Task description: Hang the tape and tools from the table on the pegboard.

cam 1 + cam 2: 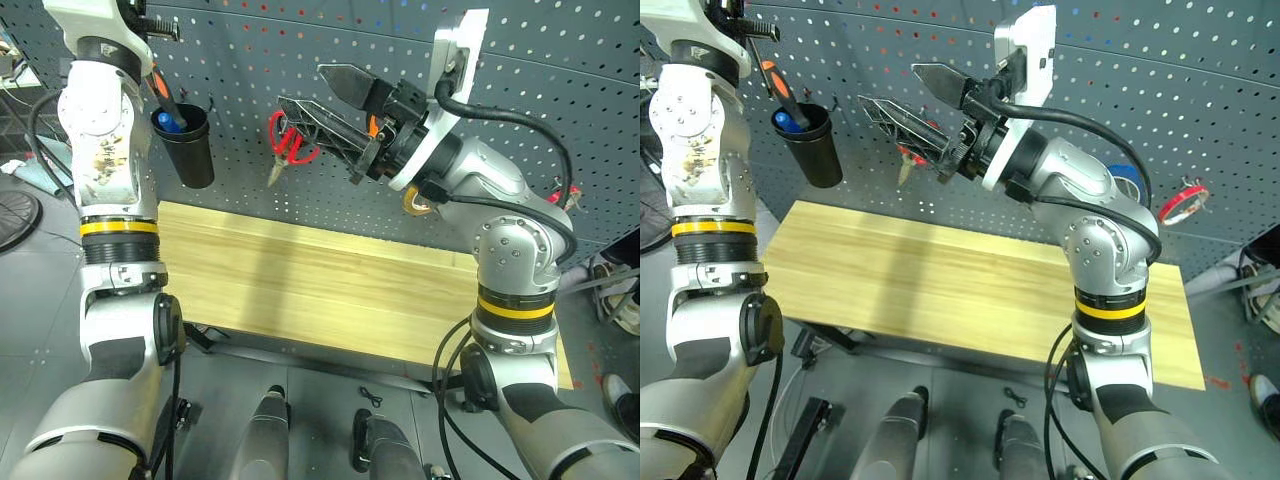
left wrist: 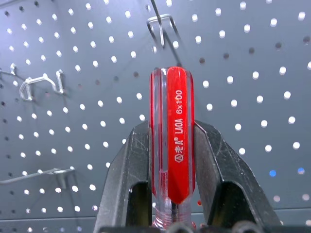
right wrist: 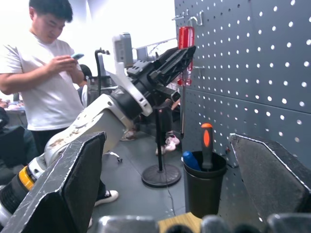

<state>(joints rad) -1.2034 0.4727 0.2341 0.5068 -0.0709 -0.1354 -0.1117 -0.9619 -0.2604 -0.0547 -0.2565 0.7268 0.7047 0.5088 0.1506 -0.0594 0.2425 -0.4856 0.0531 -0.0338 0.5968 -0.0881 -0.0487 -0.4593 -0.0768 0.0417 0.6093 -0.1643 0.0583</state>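
Left gripper clamped on the red screwdriver at the pegboard; right gripper spread wide and empty.

Your left gripper (image 2: 171,160) has its two fingers (image 2: 127,174) closed against the sides of the red-handled screwdriver (image 2: 174,136), with the handle end pointing up beside the pegboard (image 2: 243,97) just below a wire hook (image 2: 163,26). In the right wrist view you see the same screwdriver upright in that gripper, its thin shaft hanging down beside the board. Your right gripper (image 1: 335,100) is raised in front of the board with its fingers spread fully apart and nothing between them. The red-handled scissors (image 1: 288,145) already hang on the board behind it, and the red tape ring (image 1: 1183,202) hangs further right. A black cup (image 1: 187,145) on the board holds an orange-and-black screwdriver (image 3: 207,145). The table (image 1: 330,290) top lies bare below. A person (image 3: 46,73) stands in the background looking at a phone.
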